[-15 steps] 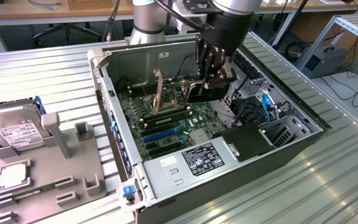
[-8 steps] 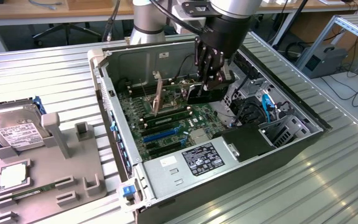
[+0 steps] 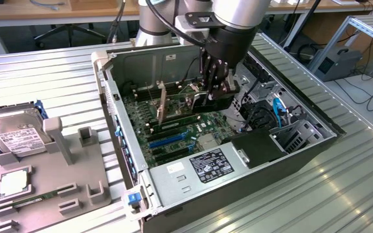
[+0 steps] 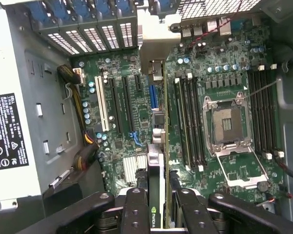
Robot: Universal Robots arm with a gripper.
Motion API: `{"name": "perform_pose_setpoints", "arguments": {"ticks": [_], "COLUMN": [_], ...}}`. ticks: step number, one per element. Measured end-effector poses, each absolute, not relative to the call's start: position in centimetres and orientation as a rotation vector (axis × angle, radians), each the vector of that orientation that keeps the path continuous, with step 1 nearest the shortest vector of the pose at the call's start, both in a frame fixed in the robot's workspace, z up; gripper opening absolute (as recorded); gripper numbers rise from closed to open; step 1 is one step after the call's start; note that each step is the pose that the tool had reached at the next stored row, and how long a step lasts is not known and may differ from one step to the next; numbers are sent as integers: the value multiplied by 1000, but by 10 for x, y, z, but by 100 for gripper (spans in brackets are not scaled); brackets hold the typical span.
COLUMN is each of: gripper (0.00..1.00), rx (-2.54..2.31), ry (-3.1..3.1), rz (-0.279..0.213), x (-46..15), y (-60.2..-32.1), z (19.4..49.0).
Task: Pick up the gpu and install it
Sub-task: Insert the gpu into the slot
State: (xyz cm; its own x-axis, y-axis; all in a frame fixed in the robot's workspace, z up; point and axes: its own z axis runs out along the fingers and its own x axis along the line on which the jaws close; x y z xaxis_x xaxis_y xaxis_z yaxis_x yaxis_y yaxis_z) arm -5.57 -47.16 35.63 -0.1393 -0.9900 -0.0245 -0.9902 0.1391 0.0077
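Observation:
The gpu (image 3: 188, 98) stands on edge inside the open computer case (image 3: 112, 92), green board upright and its tan end bracket (image 3: 161, 103) toward the case's rear wall. My gripper (image 3: 213, 99) reaches down into the case and is shut on the card's upper edge. In the wrist view the gpu (image 4: 155, 168) runs edge-on between my two black fingers (image 4: 136, 209), with my gripper (image 4: 161, 210) clamped on it. Its bracket (image 4: 154, 46) is still short of the rear slot openings. The card lines up over a blue slot (image 4: 153, 96); it does not sit in the slot yet.
The motherboard (image 4: 224, 73) carries an empty CPU socket (image 4: 228, 122), memory slots and black expansion slots (image 4: 122, 105). A power supply (image 3: 203, 170) fills the case's near end. At the exterior view's left, a grey fixture (image 3: 57, 179) holds a silver hard drive (image 3: 15, 133).

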Motion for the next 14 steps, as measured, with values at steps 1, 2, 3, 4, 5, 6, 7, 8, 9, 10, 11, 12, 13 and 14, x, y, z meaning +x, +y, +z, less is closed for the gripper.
{"name": "perform_pose_setpoints", "arguments": {"ticks": [1, 2, 3, 4, 5, 6, 7, 8, 9, 10, 11, 12, 13, 14], "gripper": [27, 27, 27, 27, 27, 27, 27, 27, 27, 27, 27, 27, 27, 27], "rx": [-2052, -2052, -2052, -2052, -2052, -2052, -2052, -2052, -2053, -2055, -2059, -2065, -2071, -2076], "ry": [2361, 2361, 2361, 2361, 2361, 2361, 2361, 2361, 2360, 2358, 2355, 2350, 2345, 2341], "rz": [34, 34, 34, 34, 34, 34, 34, 34, 34, 34, 34, 34, 34, 34], "x": [-56, -56, -56, -57, -57, -57, -58, -58, -58, -58, -58, -58, -58, -58], "y": [-472, -472, -472, -472, -472, -472, -471, -471, -471, -471, -471, -471, -471, -471], "z": [353, 351, 348, 343, 339, 335, 332, 330, 329, 328, 328, 328, 328, 328]}}
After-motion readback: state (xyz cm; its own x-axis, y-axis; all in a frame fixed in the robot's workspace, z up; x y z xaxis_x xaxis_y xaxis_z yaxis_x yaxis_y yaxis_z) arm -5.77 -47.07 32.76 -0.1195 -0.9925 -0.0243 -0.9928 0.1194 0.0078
